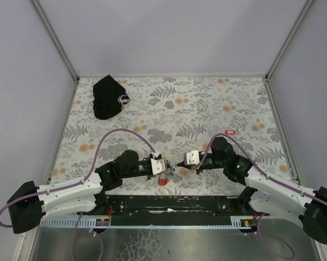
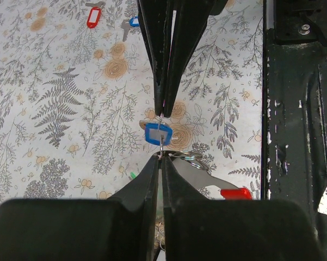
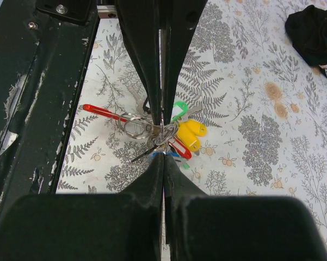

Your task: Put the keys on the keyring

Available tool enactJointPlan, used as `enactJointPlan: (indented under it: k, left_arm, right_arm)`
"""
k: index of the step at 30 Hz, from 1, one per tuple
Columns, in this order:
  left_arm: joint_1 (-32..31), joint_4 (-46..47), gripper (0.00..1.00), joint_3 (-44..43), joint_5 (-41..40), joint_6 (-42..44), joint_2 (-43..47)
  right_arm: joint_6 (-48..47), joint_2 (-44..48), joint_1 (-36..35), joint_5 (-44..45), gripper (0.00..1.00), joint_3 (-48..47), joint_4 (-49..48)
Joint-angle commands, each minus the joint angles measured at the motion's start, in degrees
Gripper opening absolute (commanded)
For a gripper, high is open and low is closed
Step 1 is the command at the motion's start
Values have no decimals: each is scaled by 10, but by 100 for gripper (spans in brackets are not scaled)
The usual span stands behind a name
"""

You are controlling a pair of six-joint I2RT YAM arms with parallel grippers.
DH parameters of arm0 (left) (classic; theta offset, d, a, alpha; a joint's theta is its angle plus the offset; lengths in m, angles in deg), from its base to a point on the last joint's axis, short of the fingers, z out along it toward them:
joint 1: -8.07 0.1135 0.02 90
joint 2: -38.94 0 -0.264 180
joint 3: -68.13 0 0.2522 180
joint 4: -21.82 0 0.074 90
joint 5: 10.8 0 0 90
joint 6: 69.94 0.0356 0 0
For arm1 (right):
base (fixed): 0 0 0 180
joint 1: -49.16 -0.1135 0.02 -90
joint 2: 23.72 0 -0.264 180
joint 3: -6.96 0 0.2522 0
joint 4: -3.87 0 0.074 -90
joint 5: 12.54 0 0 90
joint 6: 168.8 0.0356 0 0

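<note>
Threading blue-tagged key (image 2: 158,134), by the look | right gripper (image 2: 162,111) pinched shut on it; left gripper (image 2: 160,159) closed just beside the keyring (image 3: 135,124) — hold unclear | other tagged keys (image 3: 189,133) bunched at keyring, seemingly on — 1 red-tagged key (image 1: 231,131) and another blue-tagged key well apart, still to add

**Arms:** two, the left arm (image 1: 71,193) and the right arm (image 1: 277,190).
**Pincers:** two, the left pincer (image 2: 160,159) and the right pincer (image 3: 163,157).
**Keyring** (image 3: 135,125): one, with one red plastic piece (image 3: 100,111).
**Tagged keys:**
- Blue: two, the near blue tag (image 2: 158,134) and the far blue tag (image 2: 133,22).
- Green: one green tag (image 3: 178,110).
- Yellow: the yellow tags (image 3: 191,133) seem to be two, but they overlap and the count is uncertain.
- Red: two, the bunch red tag (image 3: 179,148) and the lone red tag (image 1: 231,132).

**Black cap** (image 1: 110,97): one.
**Worktop** (image 1: 207,103): one.
</note>
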Motion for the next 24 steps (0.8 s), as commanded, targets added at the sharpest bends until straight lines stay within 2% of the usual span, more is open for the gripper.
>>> enactJointPlan:
  k: [1,24]
  left_arm:
    - [4,30,0,-10,7,7,2]
    - [6,28,0,-15,15,4,-3]
  right_arm:
    - [-7,14,-6,-24,0,-3,-30]
    - [-7,9,-9,-38,0,-3,-36]
